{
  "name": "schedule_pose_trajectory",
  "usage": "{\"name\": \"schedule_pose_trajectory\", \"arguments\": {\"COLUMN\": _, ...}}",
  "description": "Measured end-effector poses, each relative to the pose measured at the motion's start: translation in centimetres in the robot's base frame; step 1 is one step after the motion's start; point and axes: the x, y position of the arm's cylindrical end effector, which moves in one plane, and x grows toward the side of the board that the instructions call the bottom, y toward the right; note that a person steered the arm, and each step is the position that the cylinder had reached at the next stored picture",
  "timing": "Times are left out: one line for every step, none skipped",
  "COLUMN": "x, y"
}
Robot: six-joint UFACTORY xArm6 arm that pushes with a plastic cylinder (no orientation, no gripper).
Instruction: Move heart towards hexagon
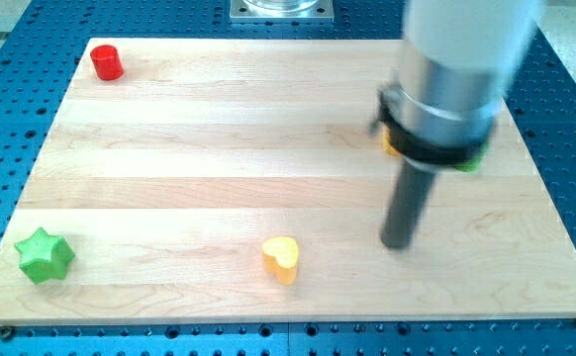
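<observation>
The yellow heart [281, 258] lies near the view's bottom, a little left of centre. My tip [398, 242] rests on the board to the heart's right, roughly a hundred pixels away and slightly higher. The arm's wide body hides most of the block group at the view's right: only a sliver of the yellow hexagon [391, 146] shows at its left edge and a sliver of a green block [478, 158] at its right edge. The other blocks of that group are hidden.
A red cylinder [107, 62] stands at the view's top left corner of the wooden board [169, 168]. A green star [45, 255] lies at the bottom left. Blue perforated table surrounds the board.
</observation>
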Motion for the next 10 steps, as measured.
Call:
{"name": "schedule_pose_trajectory", "arguments": {"x": 2.5, "y": -4.5}}
{"name": "schedule_pose_trajectory", "arguments": {"x": 2.5, "y": -11.5}}
{"name": "schedule_pose_trajectory", "arguments": {"x": 0.6, "y": -18.6}}
{"name": "schedule_pose_trajectory", "arguments": {"x": -2.7, "y": -20.0}}
{"name": "schedule_pose_trajectory", "arguments": {"x": -4.0, "y": -15.6}}
{"name": "schedule_pose_trajectory", "arguments": {"x": -6.0, "y": -12.8}}
{"name": "schedule_pose_trajectory", "arguments": {"x": -8.1, "y": -7.4}}
{"name": "schedule_pose_trajectory", "arguments": {"x": -10.6, "y": -4.9}}
{"name": "schedule_pose_trajectory", "arguments": {"x": -13.2, "y": -4.1}}
{"name": "schedule_pose_trajectory", "arguments": {"x": -14.0, "y": -3.7}}
